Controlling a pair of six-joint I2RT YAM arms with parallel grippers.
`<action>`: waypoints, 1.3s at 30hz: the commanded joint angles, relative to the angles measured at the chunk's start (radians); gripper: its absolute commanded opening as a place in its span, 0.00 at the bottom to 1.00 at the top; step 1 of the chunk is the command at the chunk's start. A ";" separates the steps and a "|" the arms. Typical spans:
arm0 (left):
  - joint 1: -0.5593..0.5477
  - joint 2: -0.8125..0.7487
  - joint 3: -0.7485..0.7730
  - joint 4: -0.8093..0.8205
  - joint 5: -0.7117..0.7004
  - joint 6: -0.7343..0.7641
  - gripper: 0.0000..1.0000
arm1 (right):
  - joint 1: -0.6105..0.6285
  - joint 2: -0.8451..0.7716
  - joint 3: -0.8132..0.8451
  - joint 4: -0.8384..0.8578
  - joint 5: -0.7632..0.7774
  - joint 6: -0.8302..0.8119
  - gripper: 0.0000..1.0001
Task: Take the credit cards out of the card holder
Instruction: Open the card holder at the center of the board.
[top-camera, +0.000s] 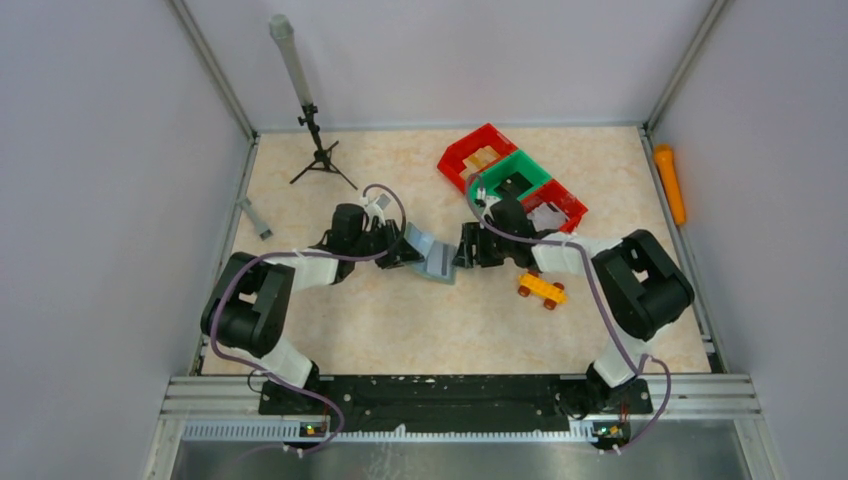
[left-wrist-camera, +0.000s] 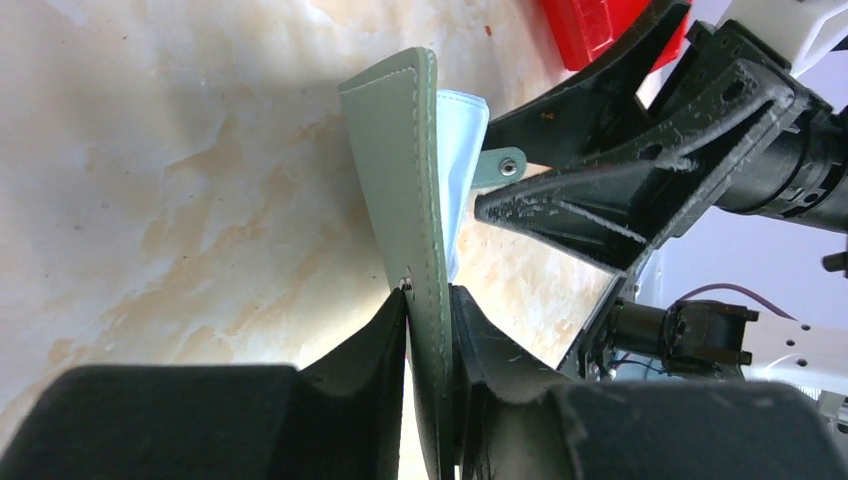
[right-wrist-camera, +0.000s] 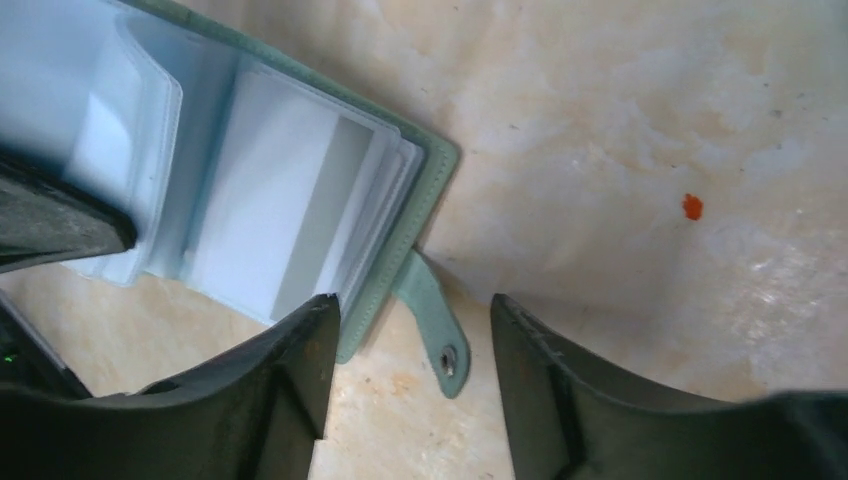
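Observation:
The grey-green card holder (top-camera: 432, 256) stands open on the table between my two grippers. My left gripper (top-camera: 400, 250) is shut on one cover of it (left-wrist-camera: 405, 190), with the cover's edge pinched between the jaws (left-wrist-camera: 428, 300). In the right wrist view the holder (right-wrist-camera: 425, 185) lies open with pale clear sleeves. A white card with a grey band (right-wrist-camera: 270, 200) shows inside one sleeve. No tan-orange card is in view in the holder. My right gripper (right-wrist-camera: 412, 310) is open, its jaws either side of the holder's small tab (right-wrist-camera: 435, 325) without touching it.
Red and green bins (top-camera: 510, 175) stand just behind the right arm. A yellow toy car (top-camera: 541, 289) lies to the right of the holder. A small tripod (top-camera: 318, 150) stands at the back left. An orange object (top-camera: 670, 185) lies beyond the right wall rail.

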 joint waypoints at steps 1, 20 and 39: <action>0.003 0.006 0.046 -0.046 -0.027 0.038 0.23 | -0.006 0.033 0.087 -0.143 0.091 -0.057 0.51; -0.089 -0.048 0.179 -0.455 -0.503 0.202 0.81 | -0.005 -0.109 0.009 -0.005 -0.026 -0.079 0.00; -0.255 -0.048 0.230 -0.468 -0.600 0.309 0.99 | -0.006 -0.104 -0.004 0.058 -0.130 -0.064 0.00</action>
